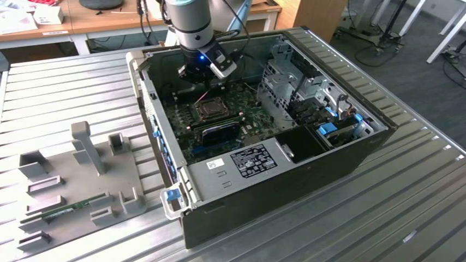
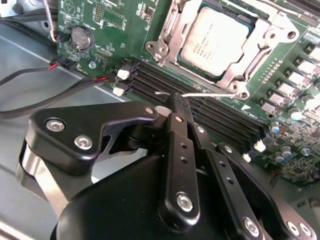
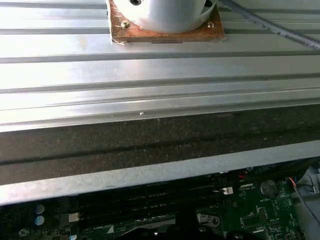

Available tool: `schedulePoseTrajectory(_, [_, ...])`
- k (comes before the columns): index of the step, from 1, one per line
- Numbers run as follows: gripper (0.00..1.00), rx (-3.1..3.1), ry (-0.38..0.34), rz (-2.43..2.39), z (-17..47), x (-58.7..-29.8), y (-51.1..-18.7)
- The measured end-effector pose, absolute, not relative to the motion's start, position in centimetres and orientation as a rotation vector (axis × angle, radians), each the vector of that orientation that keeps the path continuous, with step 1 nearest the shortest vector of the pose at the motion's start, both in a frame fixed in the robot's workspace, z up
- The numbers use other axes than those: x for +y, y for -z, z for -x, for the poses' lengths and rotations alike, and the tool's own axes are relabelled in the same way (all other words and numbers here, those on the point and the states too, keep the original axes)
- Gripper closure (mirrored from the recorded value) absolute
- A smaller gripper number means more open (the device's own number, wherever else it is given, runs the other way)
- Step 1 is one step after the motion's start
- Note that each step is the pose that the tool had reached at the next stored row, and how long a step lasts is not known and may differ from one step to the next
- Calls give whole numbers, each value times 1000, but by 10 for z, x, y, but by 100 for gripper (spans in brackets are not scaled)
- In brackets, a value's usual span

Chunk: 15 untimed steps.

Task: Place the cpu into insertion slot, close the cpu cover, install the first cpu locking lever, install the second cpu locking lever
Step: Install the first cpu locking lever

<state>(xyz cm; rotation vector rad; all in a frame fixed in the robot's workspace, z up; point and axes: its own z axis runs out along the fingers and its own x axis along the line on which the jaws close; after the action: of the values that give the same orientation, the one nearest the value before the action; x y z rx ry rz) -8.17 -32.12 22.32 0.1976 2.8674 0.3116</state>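
The cpu (image 2: 215, 35), silvery-tan, lies flat in the insertion slot (image 1: 211, 107) on the green board. The silvery cpu cover (image 2: 172, 30) is down around it, framing its face. A thin wire locking lever (image 2: 210, 94) runs along the socket's side next to the black memory slots (image 2: 220, 117). My gripper (image 2: 179, 102) is shut, its black fingers pressed together with their tips right at this lever. I cannot tell whether the wire is pinched or only touched. In the exterior view the gripper (image 1: 198, 76) hangs inside the open computer case (image 1: 306, 164), just beyond the socket.
A coin battery (image 2: 81, 36) and red-black cables (image 2: 75, 85) lie beside the socket. A metal drive cage (image 1: 291, 87) fills the case on the exterior view's right. A grey fixture plate (image 1: 80, 180) sits on the ribbed metal table at the exterior view's left.
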Motion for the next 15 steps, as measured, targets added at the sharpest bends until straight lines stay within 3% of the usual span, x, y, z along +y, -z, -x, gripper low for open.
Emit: schedulePoseTrajectory(15, [90,2868,-310,-197,79,-321,-208])
